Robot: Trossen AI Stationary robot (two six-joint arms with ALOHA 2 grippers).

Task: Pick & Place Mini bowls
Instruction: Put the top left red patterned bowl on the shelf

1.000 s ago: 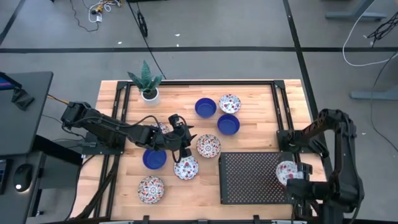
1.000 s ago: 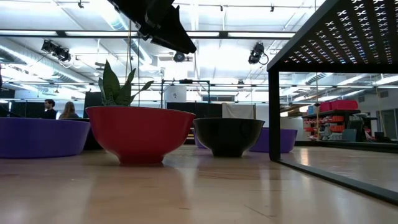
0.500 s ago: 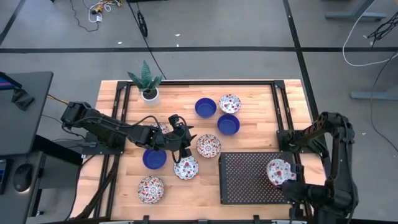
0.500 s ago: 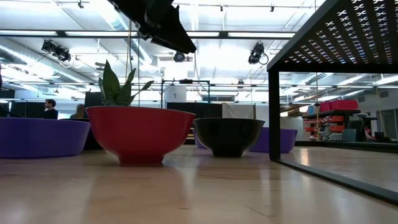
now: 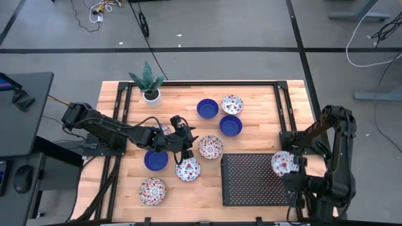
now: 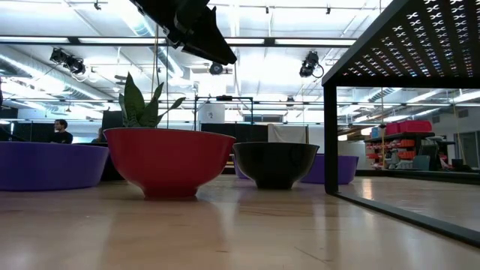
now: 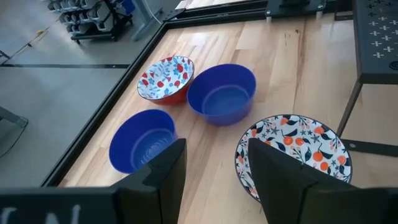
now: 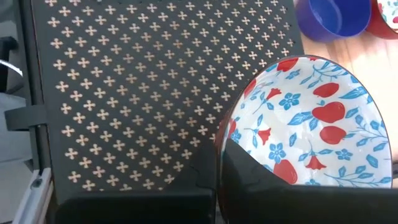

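Observation:
Several mini bowls stand on the wooden table: blue ones (image 5: 207, 108) (image 5: 230, 125) (image 5: 156, 160) and floral ones (image 5: 232, 103) (image 5: 210, 147) (image 5: 187, 169) (image 5: 152, 191). My right gripper (image 5: 290, 169) is shut on another floral bowl (image 5: 282, 164) over the right end of the black perforated rack (image 5: 251, 182). My left gripper (image 5: 183, 140) hovers open among the bowls at mid-table. Its fingers stand apart with only bare wood between them (image 7: 214, 180), and a floral bowl (image 7: 295, 149) lies just beside one finger. My right gripper holds the floral bowl by its rim (image 8: 231, 134), on the side nearest the wrist. One finger (image 8: 273, 183) lies inside the bowl and the other outside its red wall. The fingers slant down from the table's near right. The bowl is over the rack, its opening up.
A white plant pot (image 5: 151, 94) with a green plant stands at the far left. Black frame rails run along the table's far, left and right sides. In the low view a red-walled bowl (image 6: 166, 161) and a dark one (image 6: 275, 165) stand left of the rack's leg (image 6: 330, 135).
My right gripper has carried the floral bowl toward the table's left and far edge, from the rack's right rim to above its right end, turning a little on the way. The bowl stays in the shut fingers.

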